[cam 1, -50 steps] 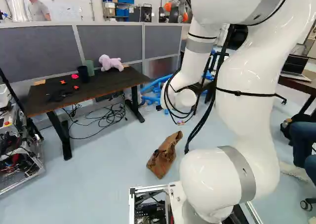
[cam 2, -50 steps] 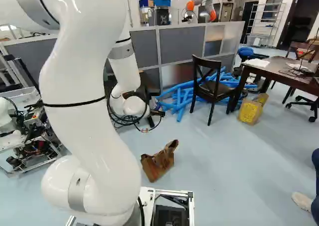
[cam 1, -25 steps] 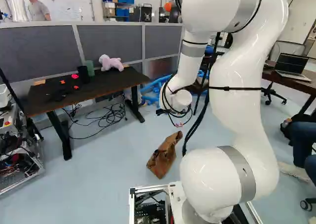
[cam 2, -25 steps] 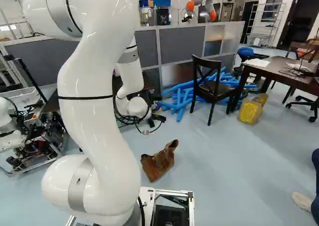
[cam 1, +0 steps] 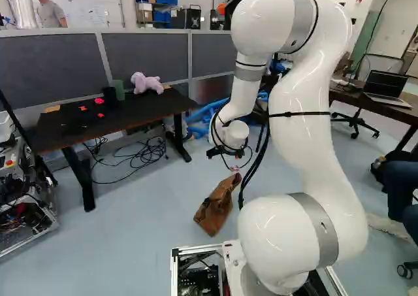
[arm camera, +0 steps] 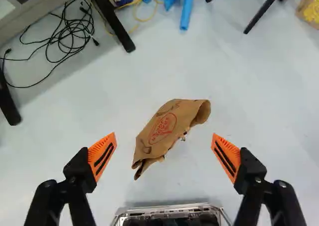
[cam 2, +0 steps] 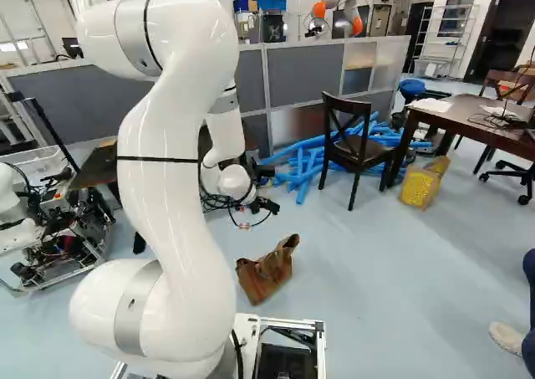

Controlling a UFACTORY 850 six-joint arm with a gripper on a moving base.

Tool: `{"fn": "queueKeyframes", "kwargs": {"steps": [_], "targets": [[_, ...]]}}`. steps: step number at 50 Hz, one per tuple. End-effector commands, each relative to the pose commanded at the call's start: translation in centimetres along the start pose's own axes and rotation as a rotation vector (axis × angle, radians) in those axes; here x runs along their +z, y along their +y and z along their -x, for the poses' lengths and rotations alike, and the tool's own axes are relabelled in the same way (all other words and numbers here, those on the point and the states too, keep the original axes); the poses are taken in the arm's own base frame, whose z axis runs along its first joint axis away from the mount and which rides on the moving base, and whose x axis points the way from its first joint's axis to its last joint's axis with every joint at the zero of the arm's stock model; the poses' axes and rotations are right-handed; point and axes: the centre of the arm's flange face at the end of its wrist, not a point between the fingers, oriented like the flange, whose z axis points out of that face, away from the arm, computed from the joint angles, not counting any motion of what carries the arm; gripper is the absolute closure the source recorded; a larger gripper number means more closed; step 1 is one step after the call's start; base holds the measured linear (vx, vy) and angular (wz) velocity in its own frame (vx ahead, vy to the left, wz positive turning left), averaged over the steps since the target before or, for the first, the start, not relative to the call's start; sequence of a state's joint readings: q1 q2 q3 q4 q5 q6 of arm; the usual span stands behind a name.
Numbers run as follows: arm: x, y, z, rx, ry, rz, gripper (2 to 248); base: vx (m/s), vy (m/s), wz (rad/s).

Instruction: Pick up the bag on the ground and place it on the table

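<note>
My black 2-fingered pincer, orange pads apart, should straddle the crumpled brown paper bag before I squeeze gently across its middle.

The bag seems made of creased, matt brown paper. The arm is cased in smooth, glossy white; the partition is faced with matt, cloth-like grey and framed in metal.
</note>
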State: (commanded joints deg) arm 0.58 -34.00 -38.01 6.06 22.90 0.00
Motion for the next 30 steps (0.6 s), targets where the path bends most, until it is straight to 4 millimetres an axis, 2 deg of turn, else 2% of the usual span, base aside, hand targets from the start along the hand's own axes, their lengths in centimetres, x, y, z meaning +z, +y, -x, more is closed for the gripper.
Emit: {"fn": "queueKeyframes", "kwargs": {"steps": [30], "targets": [[4.4,-0.1,1.3,0.074,-0.154,0.034,3,0.000,0.000,0.000]]}}
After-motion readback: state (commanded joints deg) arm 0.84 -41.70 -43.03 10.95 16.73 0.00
